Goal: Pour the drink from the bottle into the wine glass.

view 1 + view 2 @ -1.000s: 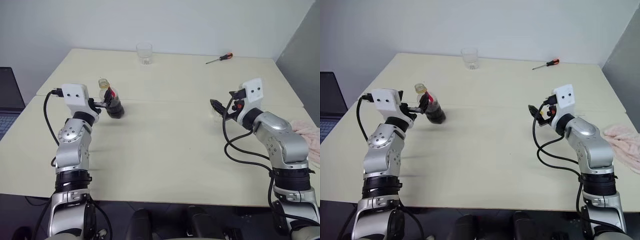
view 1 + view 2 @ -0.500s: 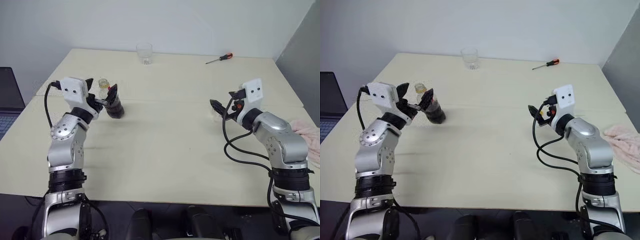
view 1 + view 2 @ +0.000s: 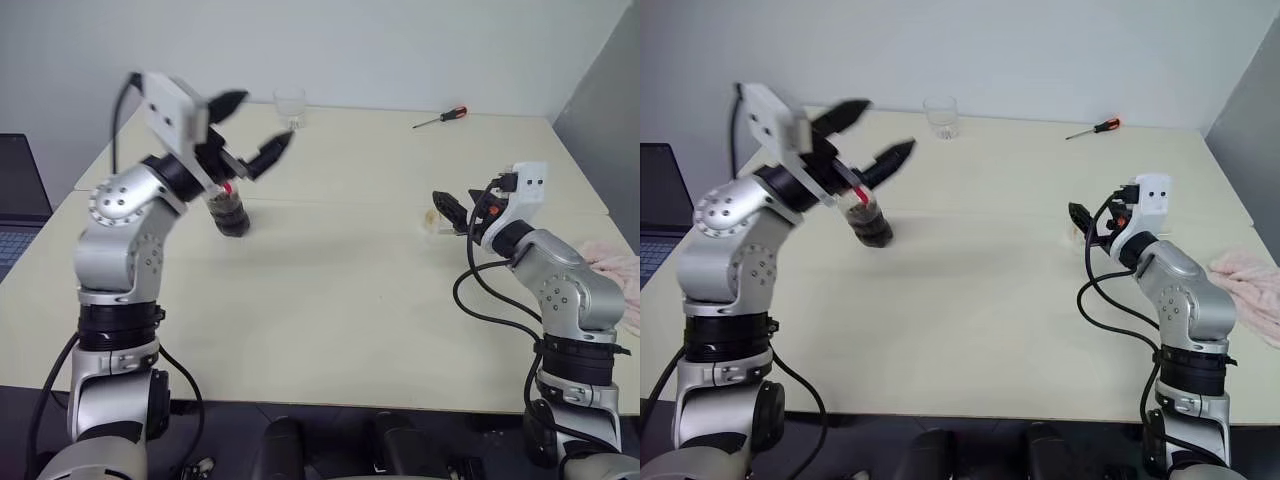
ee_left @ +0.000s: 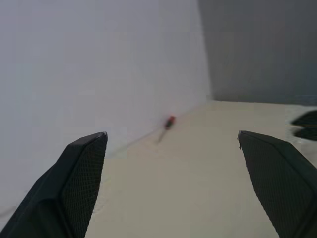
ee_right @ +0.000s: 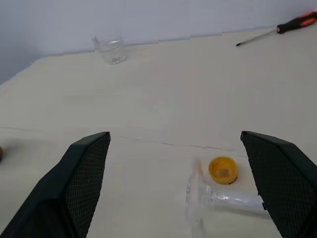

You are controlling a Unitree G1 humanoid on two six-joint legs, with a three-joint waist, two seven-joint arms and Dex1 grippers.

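**Bottle standing free, glass lying by the right fingers**

Pale wall backs a cream table [image 3: 330, 290]. Left gripper [image 3: 250, 128] is raised, fingers spread wide and empty, partly hiding the bottle [image 3: 229, 214] standing at about 10 o'clock; its neck and top cannot be made out. Right gripper [image 5: 181, 173] has fingers wide, empty, facing the glass [image 5: 218, 201] lying on its side at 3 o'clock, cap [image 5: 223, 170] beside it. Tumbler [image 3: 289, 105] and screwdriver [image 3: 440, 117] sit far back; pink cloth [image 3: 1250, 295] is cut off.
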